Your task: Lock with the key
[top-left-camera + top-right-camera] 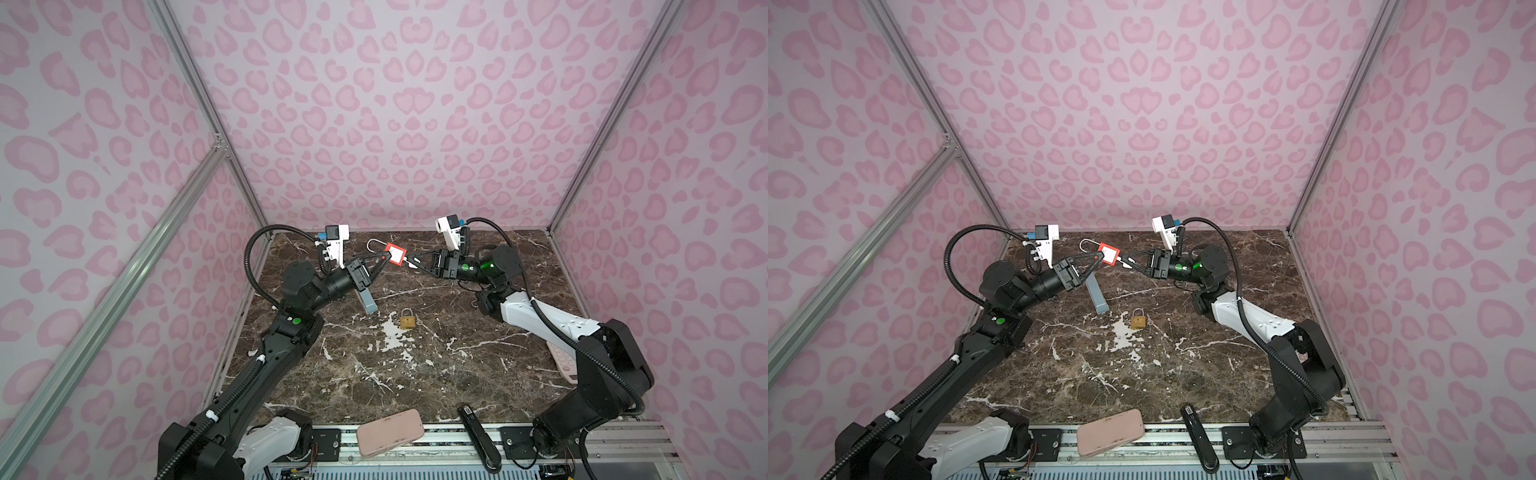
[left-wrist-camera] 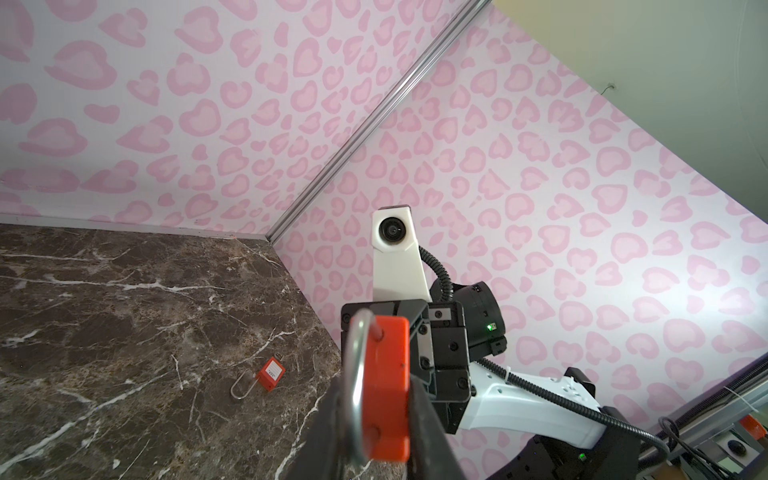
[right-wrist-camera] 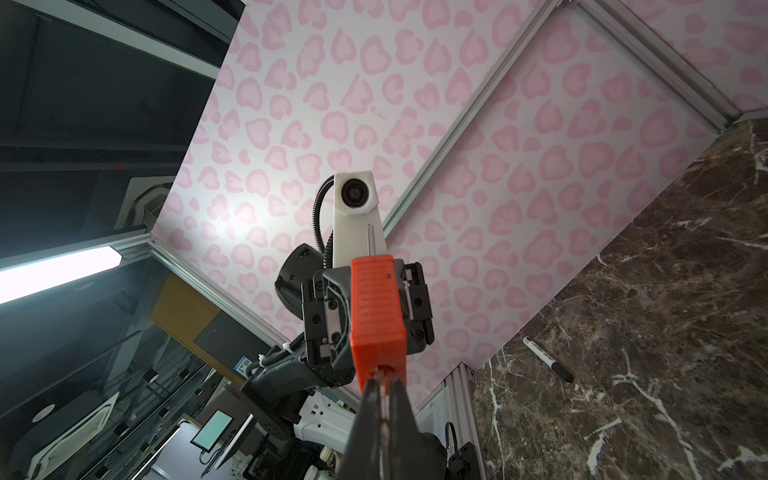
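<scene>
A red padlock (image 1: 395, 254) with a silver shackle (image 1: 374, 246) hangs in the air above the back of the table, seen in both top views. My left gripper (image 1: 388, 258) is shut on its body; the left wrist view shows a dark finger (image 2: 430, 419) against each flat side of the padlock (image 2: 386, 386). From the right, my right gripper (image 1: 409, 262) meets the lock's bottom end. In the right wrist view its fingers (image 3: 399, 399) are shut on the thin metal key (image 3: 384, 376), which enters the keyhole of the padlock (image 3: 376, 316).
A brass padlock (image 1: 407, 319) and a grey-blue block (image 1: 368, 301) lie mid-table. A second red padlock (image 2: 270, 374) and a marker (image 3: 548, 359) also lie on the marble. A pink case (image 1: 390, 432) and a black stapler (image 1: 478, 436) sit at the front edge.
</scene>
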`<act>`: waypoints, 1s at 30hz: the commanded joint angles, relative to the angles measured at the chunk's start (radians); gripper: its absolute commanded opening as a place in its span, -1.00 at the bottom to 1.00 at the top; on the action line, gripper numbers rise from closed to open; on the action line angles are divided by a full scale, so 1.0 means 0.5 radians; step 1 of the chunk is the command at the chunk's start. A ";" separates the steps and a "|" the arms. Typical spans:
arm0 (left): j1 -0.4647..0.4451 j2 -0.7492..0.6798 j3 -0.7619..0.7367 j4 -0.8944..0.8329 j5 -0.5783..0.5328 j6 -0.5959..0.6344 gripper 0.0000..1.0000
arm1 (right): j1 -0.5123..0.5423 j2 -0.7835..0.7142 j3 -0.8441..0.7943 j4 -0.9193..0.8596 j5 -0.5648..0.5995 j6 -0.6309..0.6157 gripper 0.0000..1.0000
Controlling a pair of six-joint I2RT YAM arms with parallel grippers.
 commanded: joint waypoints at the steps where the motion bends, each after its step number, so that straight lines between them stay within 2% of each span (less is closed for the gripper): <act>1: 0.003 -0.009 -0.009 0.027 -0.007 0.013 -0.92 | -0.006 -0.024 -0.024 0.050 -0.015 -0.041 -1.00; 8: 0.016 0.014 0.008 0.035 -0.007 0.013 -0.92 | -0.056 -0.118 -0.109 -0.130 -0.015 -0.196 -1.00; 15: 0.019 0.044 0.016 0.051 -0.007 0.013 -0.92 | -0.097 -0.264 -0.183 -0.510 0.039 -0.512 -1.00; 24: 0.018 0.103 -0.030 -0.051 -0.062 0.073 -0.92 | -0.277 -0.401 -0.268 -0.709 -0.041 -0.612 -1.00; 27: 0.018 0.194 -0.087 -0.088 -0.062 0.083 -0.92 | -0.351 -0.486 -0.310 -0.899 -0.047 -0.728 -1.00; 30: -0.019 0.322 -0.086 -0.177 -0.078 0.088 -0.93 | -0.396 -0.569 -0.309 -1.281 -0.021 -0.977 -1.00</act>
